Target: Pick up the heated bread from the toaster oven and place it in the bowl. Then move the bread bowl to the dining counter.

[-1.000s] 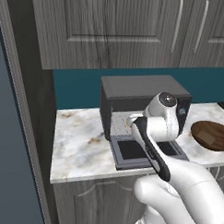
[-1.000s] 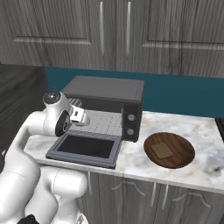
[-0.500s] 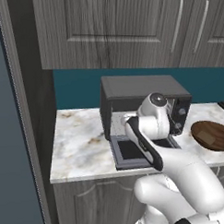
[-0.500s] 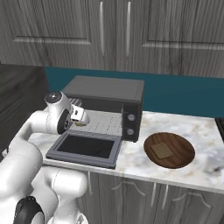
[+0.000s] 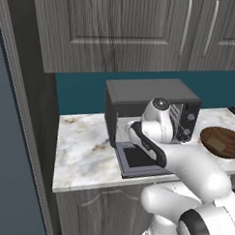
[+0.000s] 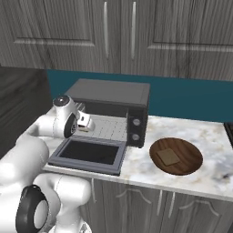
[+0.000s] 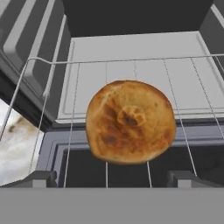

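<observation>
While the oven door hangs open and flat, my hand hovers over the rack with its fingers spread wide, gripping nothing. Between them I see the bread, lying flat on the wires toward the rack's middle, toasted face up. It is round, so it has no real long axis and points nowhere in particular. By my reckoning nothing is done yet: grasping, dropping it into the bowl on the worktop right of the oven, and carrying the bowl away all remain.
</observation>
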Robot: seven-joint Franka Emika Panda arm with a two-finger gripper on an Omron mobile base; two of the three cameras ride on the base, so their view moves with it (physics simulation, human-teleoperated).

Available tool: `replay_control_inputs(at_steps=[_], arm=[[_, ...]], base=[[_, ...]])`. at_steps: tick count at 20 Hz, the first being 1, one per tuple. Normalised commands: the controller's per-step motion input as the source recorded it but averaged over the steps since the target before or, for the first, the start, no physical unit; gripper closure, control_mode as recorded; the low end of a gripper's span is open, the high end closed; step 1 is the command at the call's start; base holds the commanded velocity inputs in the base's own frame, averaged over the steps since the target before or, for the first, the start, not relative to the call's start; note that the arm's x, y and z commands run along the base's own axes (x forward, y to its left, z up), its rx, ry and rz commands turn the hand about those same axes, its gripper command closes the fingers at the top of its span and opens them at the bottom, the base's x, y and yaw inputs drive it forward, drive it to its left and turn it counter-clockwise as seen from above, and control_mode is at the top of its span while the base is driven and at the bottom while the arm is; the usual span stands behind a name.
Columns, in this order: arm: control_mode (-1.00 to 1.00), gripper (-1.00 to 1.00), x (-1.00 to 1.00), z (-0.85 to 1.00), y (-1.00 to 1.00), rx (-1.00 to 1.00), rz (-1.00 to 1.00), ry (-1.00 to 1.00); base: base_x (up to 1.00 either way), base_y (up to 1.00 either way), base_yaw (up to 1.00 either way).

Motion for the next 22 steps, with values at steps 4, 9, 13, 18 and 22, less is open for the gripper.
replay_control_inputs(at_steps=[4, 9, 13, 18, 22], arm=[[-1.00, -1.00, 0.21, -0.09, 0.00, 0.00, 0.00, 0.00], [-1.00, -1.00, 0.21, -0.08, 0.00, 0.00, 0.00, 0.00], [-1.00, -1.00, 0.16, -0.17, 0.00, 0.00, 0.00, 0.00], [-1.00, -1.00, 0.09, -0.14, -0.02, 0.00, 0.00, 0.00], [-1.00, -1.00, 0.00, -0.10, -0.20, 0.00, -0.06, -0.07]], base=[[0.00, 0.00, 0.00], [0.00, 0.00, 0.00], [0.00, 0.00, 0.00], [0.00, 0.00, 0.00], [0.00, 0.00, 0.00]])
